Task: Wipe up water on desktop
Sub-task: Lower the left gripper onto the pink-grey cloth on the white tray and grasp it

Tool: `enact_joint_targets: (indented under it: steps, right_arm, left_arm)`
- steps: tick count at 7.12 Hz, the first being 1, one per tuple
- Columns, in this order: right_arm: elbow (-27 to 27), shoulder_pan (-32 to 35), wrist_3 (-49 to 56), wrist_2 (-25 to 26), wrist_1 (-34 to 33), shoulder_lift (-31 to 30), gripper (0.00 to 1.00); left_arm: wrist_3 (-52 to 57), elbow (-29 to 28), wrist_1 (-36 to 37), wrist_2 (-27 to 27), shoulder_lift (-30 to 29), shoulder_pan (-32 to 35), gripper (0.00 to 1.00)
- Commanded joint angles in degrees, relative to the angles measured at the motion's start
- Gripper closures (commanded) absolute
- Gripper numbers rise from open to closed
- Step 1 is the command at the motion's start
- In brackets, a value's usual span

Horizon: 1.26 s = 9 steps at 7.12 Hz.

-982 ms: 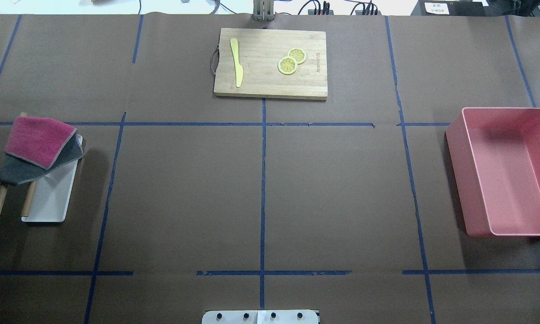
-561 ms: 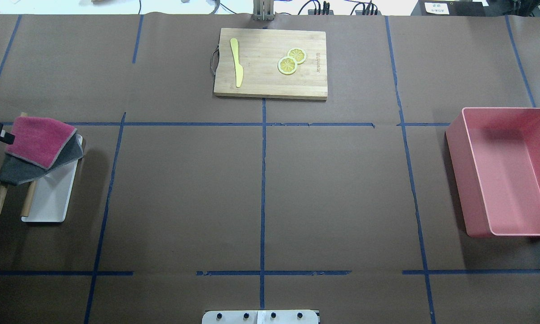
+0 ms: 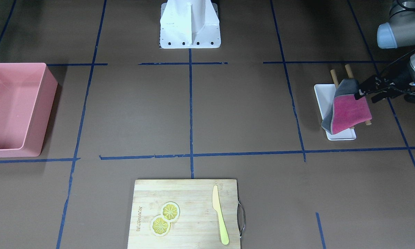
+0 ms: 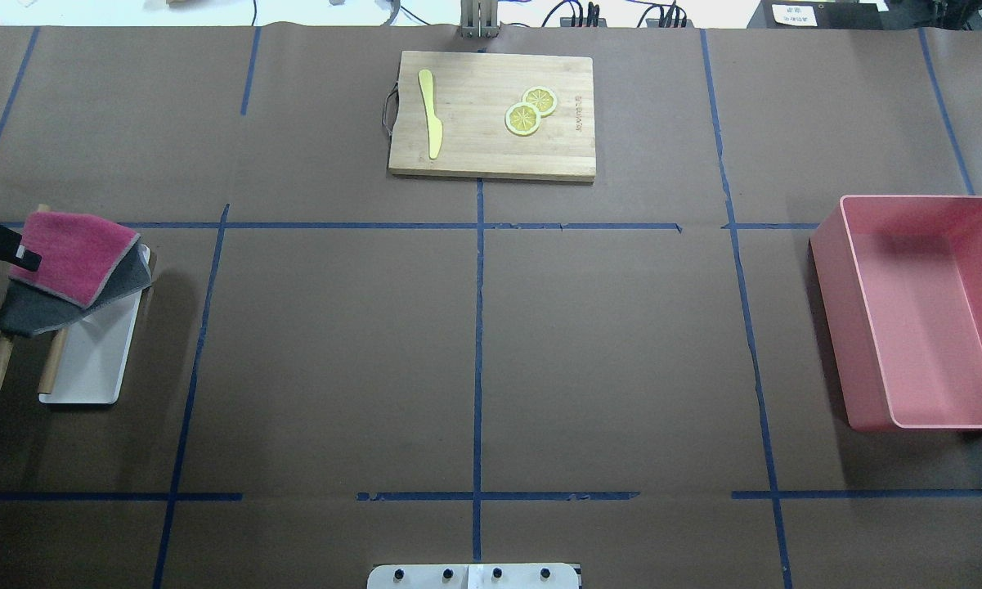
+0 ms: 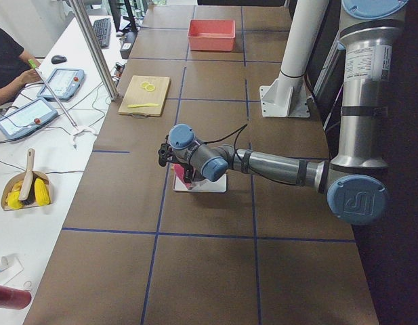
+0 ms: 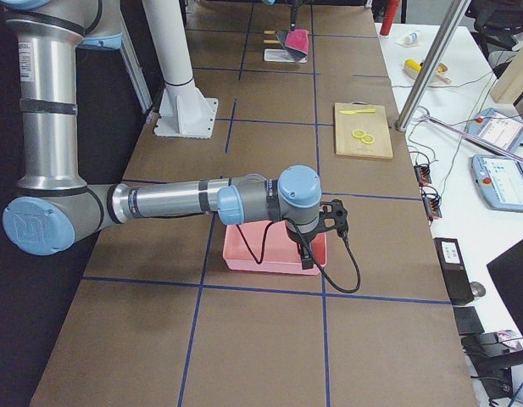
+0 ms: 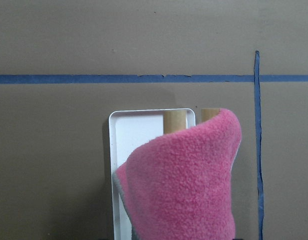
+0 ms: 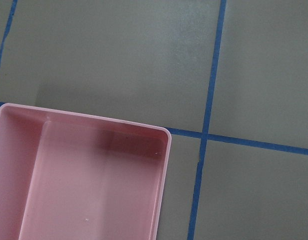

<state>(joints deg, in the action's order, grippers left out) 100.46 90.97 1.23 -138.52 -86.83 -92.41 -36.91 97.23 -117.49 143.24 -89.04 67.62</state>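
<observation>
The left claw (image 3: 367, 96) is hovering with its fingers spread and gripping nothing. One fingertip is brushing the near edge of the cloth (image 3: 349, 110), which is hanging just ahead of it. The worktop (image 4: 335, 352) is stretching out beneath both claws, and no water is showing on it.

The cloth is draping over wooden rods (image 3: 334, 77) directly beyond the left claw. A careless closing could pinch a rod with the fabric and drag the rack or the white tray (image 3: 323, 97) below it. A shallow bite on the hem could let the cloth slip.

The right claw (image 6: 308, 254) is hanging over the pink bin (image 4: 842, 327); it is open and empty.

Counting: one cloth, two rods, one tray, one bin, one cutting board (image 4: 474, 139), one yellow knife (image 4: 430, 114), two lemon slices (image 4: 523, 119).
</observation>
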Motion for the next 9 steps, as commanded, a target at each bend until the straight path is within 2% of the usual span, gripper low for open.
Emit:
enact_joint_targets:
  steps: [1,4,8,9]
  right_arm:
    - [0.0,0.0,0.0,0.0,0.0,0.0,0.00]
    - [-0.2,0.0,0.1,-0.4,-0.1,0.5,0.00]
    - [-0.3,0.0,0.0,-0.4,-0.2,0.5,0.00]
    - [-0.3,0.0,0.0,-0.4,-0.1,0.5,0.00]
  left_arm:
    - [0.2,-0.3,0.1,0.6,0.5,0.0,0.44]
    - [0.2,-0.4,0.1,0.8,0.0,0.0,0.49]
    - [0.2,0.2,0.1,0.9,0.8,0.1,0.77]
    - [0.2,0.4,0.3,2.6,0.9,0.2,0.81]
